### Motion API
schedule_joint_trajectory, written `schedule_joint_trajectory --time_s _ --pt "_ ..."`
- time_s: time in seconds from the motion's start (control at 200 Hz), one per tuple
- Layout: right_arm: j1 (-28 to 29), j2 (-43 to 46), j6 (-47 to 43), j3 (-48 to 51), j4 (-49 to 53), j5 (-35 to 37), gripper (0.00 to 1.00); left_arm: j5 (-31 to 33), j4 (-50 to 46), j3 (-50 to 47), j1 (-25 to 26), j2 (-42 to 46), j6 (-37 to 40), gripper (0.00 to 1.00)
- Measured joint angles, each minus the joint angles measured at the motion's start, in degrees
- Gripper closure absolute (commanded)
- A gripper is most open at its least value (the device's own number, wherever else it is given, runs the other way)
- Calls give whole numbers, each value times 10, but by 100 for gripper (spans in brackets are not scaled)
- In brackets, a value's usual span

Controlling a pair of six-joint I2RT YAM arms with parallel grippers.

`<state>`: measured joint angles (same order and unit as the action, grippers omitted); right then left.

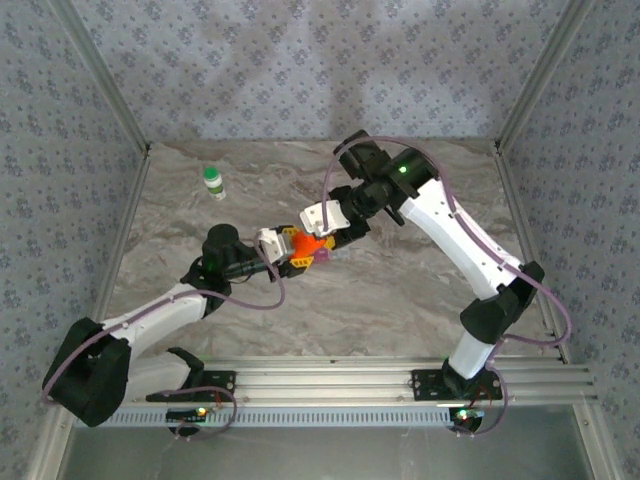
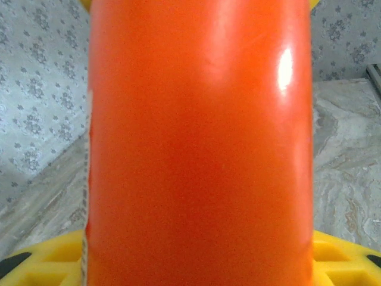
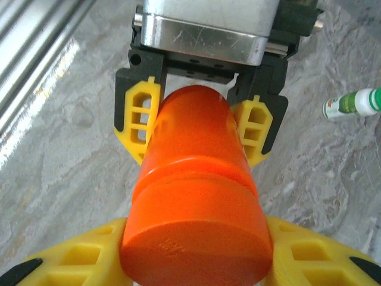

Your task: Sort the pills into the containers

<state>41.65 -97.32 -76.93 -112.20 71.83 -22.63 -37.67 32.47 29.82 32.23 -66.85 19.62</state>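
Top view, mid-frame: both arms meet over the bench (image 1: 400,300) w/ an orange bottle (image 1: 312,243) held between them. L fingers (image 3: 140,116) are clamped on the bottle's body, one yellow finger each side; this is clear in the R wrist view, upper centre. In the L wrist view the bottle's orange side spans most of the frame, w/ yellow finger bits at both lower corners. R fingers (image 3: 83,259) sit at the bottom of the R wrist view, one each side of the cap (image 3: 196,238). The cap hides their inner edges, but they press on it. Cap end points toward the R arm. Of the pill box (image 1: 326,256), a small pink bit shows in the top view, just below-right of the orange bottle, mid-frame; too small to tell if it touches anything. A 2nd bottle (image 1: 213,182), white w/ green cap, stands upper left in the top view, well apart from the arms; it's also at the R edge of the R wrist view.
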Motion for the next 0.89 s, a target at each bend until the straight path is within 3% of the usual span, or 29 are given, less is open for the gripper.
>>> schedule_joint_trajectory --time_s 0.225,0.535,0.7,0.895 --pt "23 2 7 3 1 55 77 -5 -32 12 0 -11 7 100" --pt "28 2 23 7 4 70 81 -18 -78 34 0 -23 14 100" --pt "30 -9 64 -10 29 68 80 -23 -88 35 3 -23 18 100" --pt "29 -57 153 -70 82 63 78 14 -113 38 15 -20 29 100"
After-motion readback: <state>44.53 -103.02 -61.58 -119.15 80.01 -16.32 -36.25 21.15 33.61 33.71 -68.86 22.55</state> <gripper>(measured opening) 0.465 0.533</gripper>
